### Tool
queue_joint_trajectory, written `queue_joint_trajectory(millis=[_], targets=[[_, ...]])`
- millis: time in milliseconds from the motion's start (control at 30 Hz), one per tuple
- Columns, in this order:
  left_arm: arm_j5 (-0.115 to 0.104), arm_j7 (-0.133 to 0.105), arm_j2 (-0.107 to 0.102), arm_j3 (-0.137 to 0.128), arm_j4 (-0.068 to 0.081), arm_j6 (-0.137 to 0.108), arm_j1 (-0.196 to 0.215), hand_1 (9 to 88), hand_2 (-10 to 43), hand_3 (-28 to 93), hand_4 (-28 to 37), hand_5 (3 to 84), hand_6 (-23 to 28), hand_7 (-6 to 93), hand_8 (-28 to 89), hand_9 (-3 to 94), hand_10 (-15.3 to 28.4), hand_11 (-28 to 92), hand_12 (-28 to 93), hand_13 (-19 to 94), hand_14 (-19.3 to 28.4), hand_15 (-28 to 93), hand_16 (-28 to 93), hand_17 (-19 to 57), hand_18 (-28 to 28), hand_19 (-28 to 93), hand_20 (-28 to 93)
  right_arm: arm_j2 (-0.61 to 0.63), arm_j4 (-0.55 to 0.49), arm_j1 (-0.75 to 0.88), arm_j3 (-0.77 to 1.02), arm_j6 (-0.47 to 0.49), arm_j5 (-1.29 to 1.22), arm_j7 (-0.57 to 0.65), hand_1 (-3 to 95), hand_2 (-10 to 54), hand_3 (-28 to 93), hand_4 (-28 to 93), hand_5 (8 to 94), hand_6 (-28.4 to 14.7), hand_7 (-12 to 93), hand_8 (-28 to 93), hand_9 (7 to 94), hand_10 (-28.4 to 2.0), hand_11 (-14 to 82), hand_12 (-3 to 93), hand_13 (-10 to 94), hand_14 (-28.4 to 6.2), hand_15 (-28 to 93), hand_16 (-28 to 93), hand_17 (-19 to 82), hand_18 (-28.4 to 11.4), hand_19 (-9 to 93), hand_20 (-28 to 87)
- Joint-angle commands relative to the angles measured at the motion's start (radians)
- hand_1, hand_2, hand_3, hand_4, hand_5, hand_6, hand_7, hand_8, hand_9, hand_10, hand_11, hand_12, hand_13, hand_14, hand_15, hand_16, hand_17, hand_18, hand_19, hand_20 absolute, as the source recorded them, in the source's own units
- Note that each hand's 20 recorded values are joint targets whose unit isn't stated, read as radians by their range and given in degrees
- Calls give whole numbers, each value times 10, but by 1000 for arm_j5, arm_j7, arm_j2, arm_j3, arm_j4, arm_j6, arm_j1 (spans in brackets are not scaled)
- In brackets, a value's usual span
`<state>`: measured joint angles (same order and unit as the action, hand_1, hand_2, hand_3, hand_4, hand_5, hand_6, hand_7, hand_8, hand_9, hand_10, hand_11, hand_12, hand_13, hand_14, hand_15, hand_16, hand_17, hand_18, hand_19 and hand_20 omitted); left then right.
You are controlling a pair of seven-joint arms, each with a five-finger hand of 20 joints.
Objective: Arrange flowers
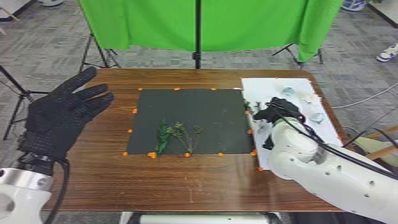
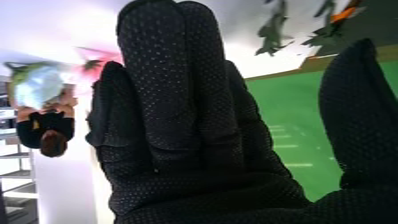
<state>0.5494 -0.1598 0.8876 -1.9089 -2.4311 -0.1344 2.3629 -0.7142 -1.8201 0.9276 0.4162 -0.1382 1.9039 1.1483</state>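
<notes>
Brown table (image 1: 178, 190), green stems (image 1: 163, 137) on black mat (image 1: 187, 106). Right hand (image 1: 278, 109) over white sheet (image 1: 266, 84), fingers straight, empty; left hand (image 1: 60, 112) open, empty. Crowded pale flowers (image 1: 289, 91) could get knocked or crushed by a broad grab.

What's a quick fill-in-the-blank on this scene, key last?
The right hand is over the ____ sheet.
The curtain behind the table is ____.
The marks along the edges of the dark mat under the leafy sprigs are ____.

Missing words: white; green; orange.
</notes>
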Motion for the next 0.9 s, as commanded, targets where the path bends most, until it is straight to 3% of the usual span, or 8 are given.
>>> queue_joint_trajectory(millis=[33,267,367,467,500,533,867,900], targets=[[-4,0,8,-1,2,0,10,233,74,767,-245,322,78,167,-110,301,207,251,106,227,280,439,-73,-111,284,568,8,-85,41,-59,-52,28,8,24,276,-18,669,-227,529,-72,88,-99,823,-168,271,170,795,-135,546,151,465,-241,932,150],[3,7,18,-9,-3,7,17,232,74,767,-244,322,78,166,-110,301,207,253,107,227,280,440,-73,-111,284,568,7,-98,76,-72,-85,60,75,79,280,-42,659,-226,548,-84,81,-101,841,-169,270,168,813,-130,544,149,480,-241,932,151],[0,-6,19,-9,-4,7,29,232,74,767,-244,322,78,166,-110,302,207,253,107,227,280,440,-73,-111,284,567,6,-98,86,-85,-105,71,71,80,282,-49,656,-225,559,-93,78,-99,848,-169,269,169,819,-129,543,150,487,-239,932,155],[2,-2,24,-6,-3,11,27,232,73,767,-244,322,78,167,-110,302,208,253,106,227,280,440,-73,-111,284,567,6,-106,104,-98,-130,78,65,76,287,-52,652,-225,575,-99,76,-97,853,-168,269,171,821,-126,543,152,490,-239,932,160],[-1,-12,19,-7,-4,9,33,232,73,767,-244,322,78,167,-110,302,208,253,106,227,280,440,-73,-111,284,567,6,-109,112,-114,-156,72,70,72,291,-54,649,-224,589,-97,77,-98,855,-167,271,172,823,-125,542,153,490,-238,932,162],[0,-3,21,-6,-3,6,26,232,73,766,-244,322,78,167,-110,302,208,252,106,227,280,440,-73,-111,284,567,6,-116,120,-115,-163,77,77,65,294,-58,649,-223,604,-93,80,-97,857,-164,273,173,823,-124,543,154,490,-237,932,164],[-1,-15,15,3,2,7,15,232,73,767,-245,322,78,167,-110,303,208,253,106,227,281,441,-73,-111,284,568,6,-176,203,-189,-319,38,119,30,391,-95,678,-264,779,-23,173,-110,896,-121,306,187,838,-98,555,173,499,-220,932,204],[-1,-15,14,6,3,8,12,233,73,767,-245,322,78,167,-110,303,207,253,106,227,280,441,-73,-111,284,568,6,-179,209,-189,-320,36,114,27,416,-95,669,-274,789,-21,177,-62,900,-114,309,189,839,-94,556,175,499,-219,932,209]])
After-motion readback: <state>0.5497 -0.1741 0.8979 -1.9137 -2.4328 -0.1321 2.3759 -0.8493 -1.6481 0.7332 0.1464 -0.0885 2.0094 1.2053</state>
